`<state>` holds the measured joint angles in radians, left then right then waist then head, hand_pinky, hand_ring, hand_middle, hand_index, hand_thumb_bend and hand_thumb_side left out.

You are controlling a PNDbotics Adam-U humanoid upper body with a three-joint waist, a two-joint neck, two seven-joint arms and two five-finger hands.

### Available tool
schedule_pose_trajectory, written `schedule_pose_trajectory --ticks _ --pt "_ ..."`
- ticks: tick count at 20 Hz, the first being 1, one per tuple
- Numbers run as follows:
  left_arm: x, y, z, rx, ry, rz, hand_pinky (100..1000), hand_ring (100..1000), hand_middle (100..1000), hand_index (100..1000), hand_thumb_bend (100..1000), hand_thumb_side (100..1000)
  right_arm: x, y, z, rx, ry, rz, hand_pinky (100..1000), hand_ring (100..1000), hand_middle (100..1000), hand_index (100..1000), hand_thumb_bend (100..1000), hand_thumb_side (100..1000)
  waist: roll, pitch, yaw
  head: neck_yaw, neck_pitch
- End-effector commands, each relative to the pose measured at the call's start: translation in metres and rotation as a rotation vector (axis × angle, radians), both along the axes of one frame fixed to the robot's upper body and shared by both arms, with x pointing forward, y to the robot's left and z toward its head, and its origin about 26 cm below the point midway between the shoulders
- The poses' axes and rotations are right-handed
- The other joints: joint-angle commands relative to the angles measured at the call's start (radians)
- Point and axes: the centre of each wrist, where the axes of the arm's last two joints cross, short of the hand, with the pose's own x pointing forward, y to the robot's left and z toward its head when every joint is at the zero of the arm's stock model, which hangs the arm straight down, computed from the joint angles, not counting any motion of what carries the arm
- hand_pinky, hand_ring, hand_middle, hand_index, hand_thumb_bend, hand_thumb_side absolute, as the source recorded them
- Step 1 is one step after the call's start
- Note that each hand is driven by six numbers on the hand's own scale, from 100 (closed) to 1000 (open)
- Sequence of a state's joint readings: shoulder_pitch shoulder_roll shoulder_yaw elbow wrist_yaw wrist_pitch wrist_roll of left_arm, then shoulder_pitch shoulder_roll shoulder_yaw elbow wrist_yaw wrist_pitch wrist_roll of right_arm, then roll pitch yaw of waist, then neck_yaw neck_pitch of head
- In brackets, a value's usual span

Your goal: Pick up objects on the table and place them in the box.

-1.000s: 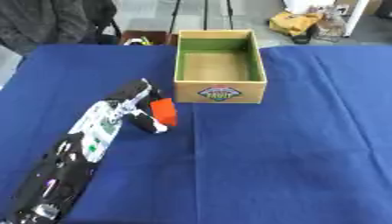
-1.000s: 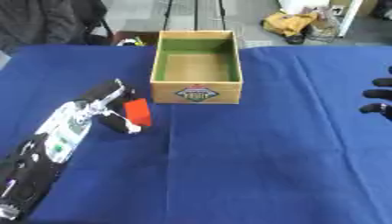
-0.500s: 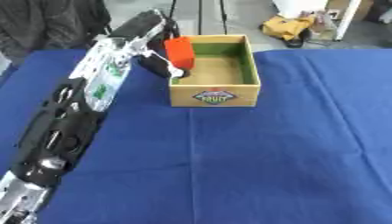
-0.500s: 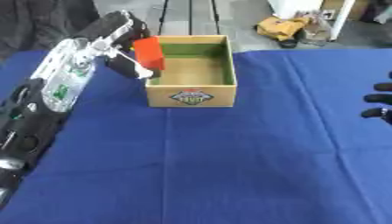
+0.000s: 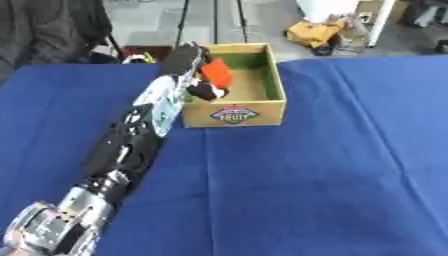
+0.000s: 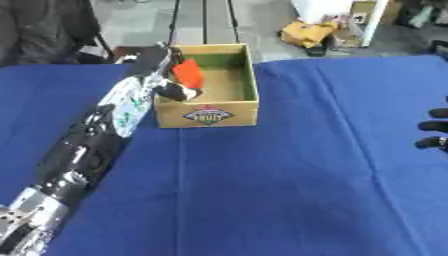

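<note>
Blue cloth covers the counter (image 5: 306,175). One box (image 5: 234,114) stands on it toward the far side: tan outer walls, green inside, a printed label on the near wall. One red block (image 5: 215,73) is the only task object in view; it sits above the box's left half, over the green interior, held in the left hand (image 5: 199,82). That hand's fingers and thumb are curled round the block, with dark fingertips showing below it. The left arm runs from the lower-left corner up to the box's left wall. One right hand (image 6: 432,127) shows only as dark fingertips at the right edge of the right eye view, over the cloth, well apart from the box; whether it is open or closed cannot be told.
</note>
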<state>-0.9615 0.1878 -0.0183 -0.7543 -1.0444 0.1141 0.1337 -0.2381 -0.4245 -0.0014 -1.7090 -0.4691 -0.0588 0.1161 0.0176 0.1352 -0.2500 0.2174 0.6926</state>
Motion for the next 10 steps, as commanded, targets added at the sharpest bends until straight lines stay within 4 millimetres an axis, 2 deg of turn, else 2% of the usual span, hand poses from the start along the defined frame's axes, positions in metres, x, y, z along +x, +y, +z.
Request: schedule_pose_trajectory --ticks 1,2,3,4,5,6,7,8,9,10 --pt "0.003 0.001 0.001 0.014 -0.018 -0.002 527 446 369 531 622 262 0.001 -0.001 0.009 -0.009 -0.026 0.008 537 663 657 827 100 594 -0.002 -0.011 -0.003 0.003 -0.012" --pt "0.003 0.001 0.000 0.017 -0.010 -0.009 550 480 412 575 679 316 0.001 -0.001 0.009 -0.009 -0.026 0.009 537 663 657 827 100 594 -0.002 -0.011 -0.003 0.003 -0.013" --pt "0.003 0.002 -0.001 0.024 0.006 -0.020 601 556 494 660 817 402 0.001 -0.001 0.009 -0.009 -0.027 0.009 537 663 657 827 100 594 -0.002 -0.012 -0.003 0.003 -0.014" --pt "0.003 0.002 -0.002 0.033 0.022 -0.032 626 593 534 694 866 431 0.001 -0.002 0.009 -0.009 -0.027 0.008 537 663 657 827 100 594 -0.002 -0.012 -0.002 0.003 -0.015" --pt "0.003 0.003 -0.002 0.043 0.039 -0.045 724 738 694 800 1000 516 0.001 -0.002 0.009 -0.009 -0.027 0.007 537 663 657 827 100 594 -0.002 -0.012 -0.002 0.002 -0.016" --pt "0.003 0.004 -0.002 0.054 0.056 -0.055 739 757 718 814 1000 528 0.001 -0.002 0.009 -0.009 -0.027 0.007 537 663 657 827 100 594 -0.002 -0.012 -0.001 0.002 -0.016" --pt "0.003 0.005 0.000 0.065 0.065 -0.063 814 850 820 873 1000 597 0.001 -0.002 0.009 -0.009 -0.027 0.007 537 664 657 827 100 594 -0.003 -0.013 0.000 0.002 -0.016" --pt "0.003 0.006 0.003 0.070 0.064 -0.067 820 857 828 878 1000 607 0.001 -0.002 0.009 -0.009 -0.027 0.007 537 664 657 827 100 594 -0.003 -0.013 0.001 0.002 -0.017" --pt "0.003 0.007 0.008 0.067 0.047 -0.071 857 905 877 908 1000 669 0.001 -0.002 0.009 -0.008 -0.028 0.006 537 664 657 827 100 594 -0.004 -0.014 0.004 0.001 -0.017" --pt "0.003 0.008 0.013 0.059 0.023 -0.076 858 908 881 911 1000 674 0.001 -0.002 0.009 -0.007 -0.028 0.004 537 664 657 827 100 594 -0.004 -0.014 0.007 -0.001 -0.017"
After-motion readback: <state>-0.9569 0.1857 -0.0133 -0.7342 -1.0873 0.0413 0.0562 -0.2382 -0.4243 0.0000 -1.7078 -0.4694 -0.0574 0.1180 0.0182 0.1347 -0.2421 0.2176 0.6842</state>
